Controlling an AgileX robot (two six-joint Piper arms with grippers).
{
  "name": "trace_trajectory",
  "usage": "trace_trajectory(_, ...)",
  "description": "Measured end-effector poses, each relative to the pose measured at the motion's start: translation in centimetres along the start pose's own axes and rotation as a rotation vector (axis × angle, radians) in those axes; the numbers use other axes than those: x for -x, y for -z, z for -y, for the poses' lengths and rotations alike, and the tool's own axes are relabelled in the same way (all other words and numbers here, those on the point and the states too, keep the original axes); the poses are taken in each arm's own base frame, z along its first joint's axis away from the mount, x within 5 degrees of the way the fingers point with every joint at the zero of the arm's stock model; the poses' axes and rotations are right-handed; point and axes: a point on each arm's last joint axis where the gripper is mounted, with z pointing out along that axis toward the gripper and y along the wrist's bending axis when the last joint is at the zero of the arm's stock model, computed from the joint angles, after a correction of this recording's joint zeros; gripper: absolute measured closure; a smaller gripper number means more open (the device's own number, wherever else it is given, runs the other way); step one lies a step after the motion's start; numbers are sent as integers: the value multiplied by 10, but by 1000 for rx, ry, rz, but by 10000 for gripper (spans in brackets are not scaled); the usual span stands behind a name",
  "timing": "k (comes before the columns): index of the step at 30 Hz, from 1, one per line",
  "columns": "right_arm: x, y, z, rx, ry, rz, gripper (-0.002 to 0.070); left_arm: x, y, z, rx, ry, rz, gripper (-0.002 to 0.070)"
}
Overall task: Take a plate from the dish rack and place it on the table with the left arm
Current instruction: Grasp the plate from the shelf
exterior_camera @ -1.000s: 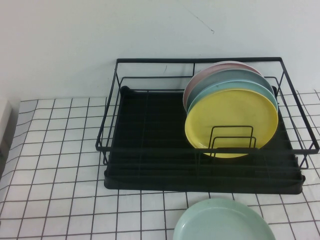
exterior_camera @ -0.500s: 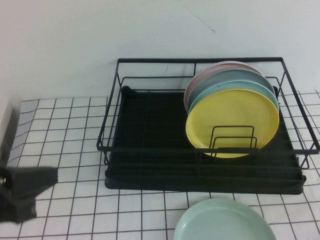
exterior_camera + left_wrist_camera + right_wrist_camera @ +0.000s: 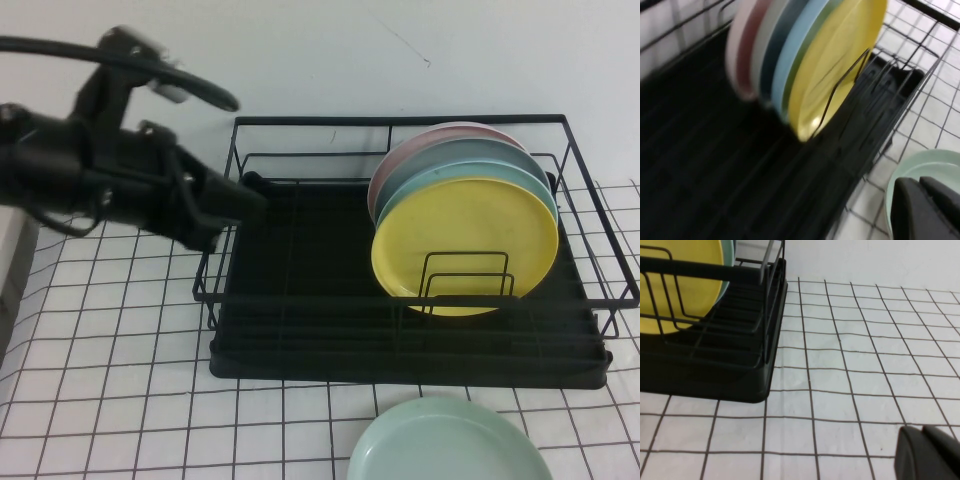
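While the left arm (image 3: 90, 175) reaches in from the left side of the high view, its left gripper (image 3: 235, 200) hangs above the left rim of the dish rack (image 3: 300, 300), touching nothing; it is closed, and shows only as a dark blur there and as one black corner in its own wrist view. Looping black cable (image 3: 150, 60) arches over the arm against the wall.

Farther right, the yellow plate (image 3: 465, 245) stands on edge in the right half of the rack, frontmost in a leaning stack, propped behind small wire dividers (image 3: 465, 275). Just behind it stand a light blue plate (image 3: 440, 178), a darker grey-blue plate (image 3: 430, 160) and a pink plate (image 3: 410, 145).

On the bench (image 3: 110, 340), white with a thin black grid, a mint green plate (image 3: 445, 440) lies flat just in front of the rack. A plain pale wall (image 3: 300, 50) rises behind everything.

As for the right gripper (image 3: 930, 452), it sits low over bare bench to the right of the rack; it is closed too.
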Motion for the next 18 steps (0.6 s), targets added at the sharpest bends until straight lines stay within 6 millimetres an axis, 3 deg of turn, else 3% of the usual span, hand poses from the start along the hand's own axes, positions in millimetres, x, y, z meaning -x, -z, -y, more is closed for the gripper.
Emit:
trace_trajectory(7,0,0,0,0,0,0,678,38,-72,-8,-166,-286,28,644)
trace_trajectory(9,0,0,0,0,0,0,678,45,-88,-11,-200,-343,41,575)
trace_trajectory(14,0,0,0,0,0,0,678,51,-124,-21,-280,-445,40,304)
trace_trajectory(18,0,0,0,0,0,0,678,50,-142,-29,-309,-546,44,228)
